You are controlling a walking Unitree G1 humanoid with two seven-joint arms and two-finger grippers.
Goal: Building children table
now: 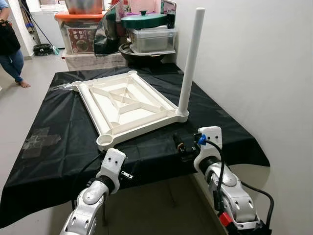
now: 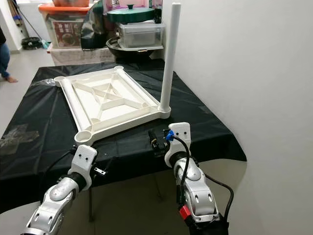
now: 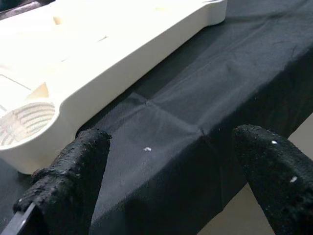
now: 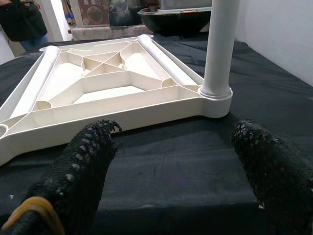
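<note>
A white plastic table top (image 1: 124, 105) lies upside down on the black-covered table (image 1: 54, 147), ribs facing up. One white leg (image 1: 190, 61) stands upright in its near right corner socket. The near left socket (image 1: 105, 141) is open and holds nothing, as the left wrist view shows (image 3: 24, 123). My left gripper (image 3: 171, 181) is open at the table's front edge, just short of that socket. My right gripper (image 4: 176, 171) is open too, low over the cloth in front of the standing leg (image 4: 220, 49).
A white wall (image 1: 254, 73) runs close along the table's right side. Stacked plastic boxes and a dark basin (image 1: 146, 41) crowd a raised surface behind the table. A person (image 1: 11, 46) stands at the far left. Tape patches (image 1: 39, 139) mark the cloth.
</note>
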